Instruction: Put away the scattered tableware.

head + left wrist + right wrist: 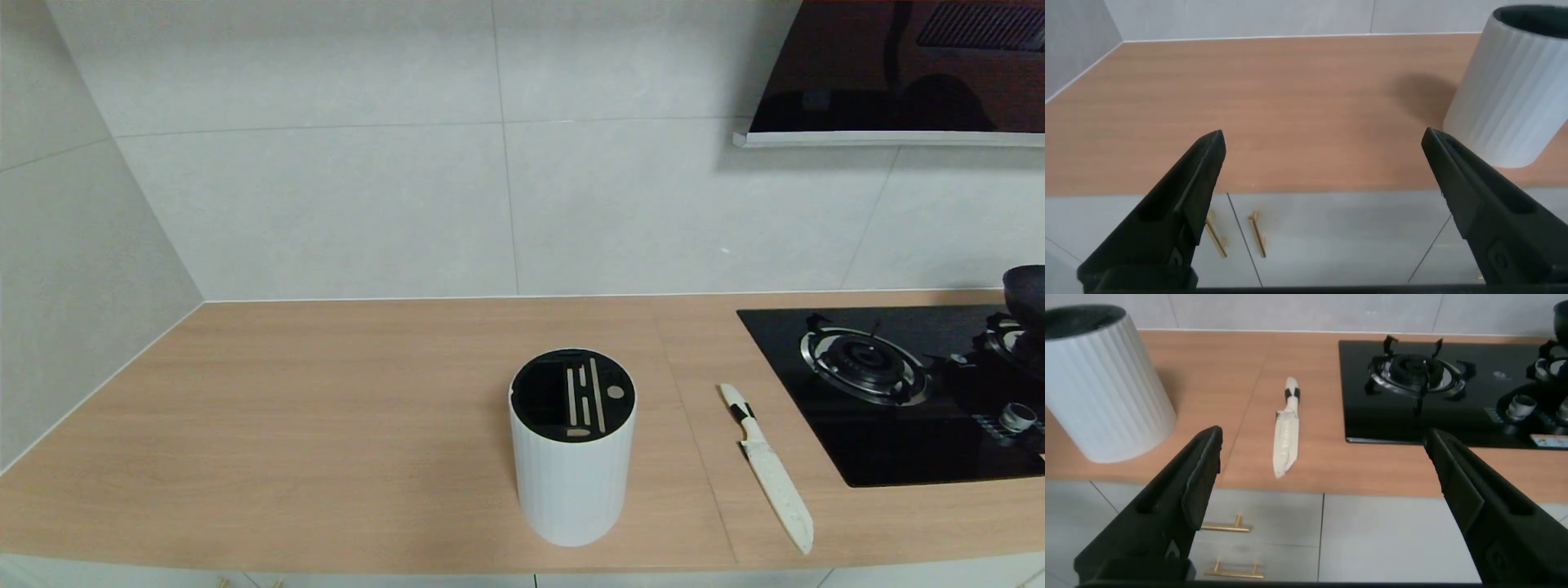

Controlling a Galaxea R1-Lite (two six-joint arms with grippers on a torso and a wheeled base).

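A white knife with a speckled blade and a black band on its handle lies flat on the wooden counter, between the holder and the stove. A white ribbed cylindrical holder with a black slotted top stands upright near the counter's front edge. My left gripper hangs open in front of the counter edge, left of the holder. My right gripper is open too, off the front edge and facing the knife. Neither holds anything.
A black gas stove with burners and knobs fills the counter's right end, with a dark pot at the far right. A range hood hangs above. Tiled walls close the back and left. Cabinet doors with gold handles sit below.
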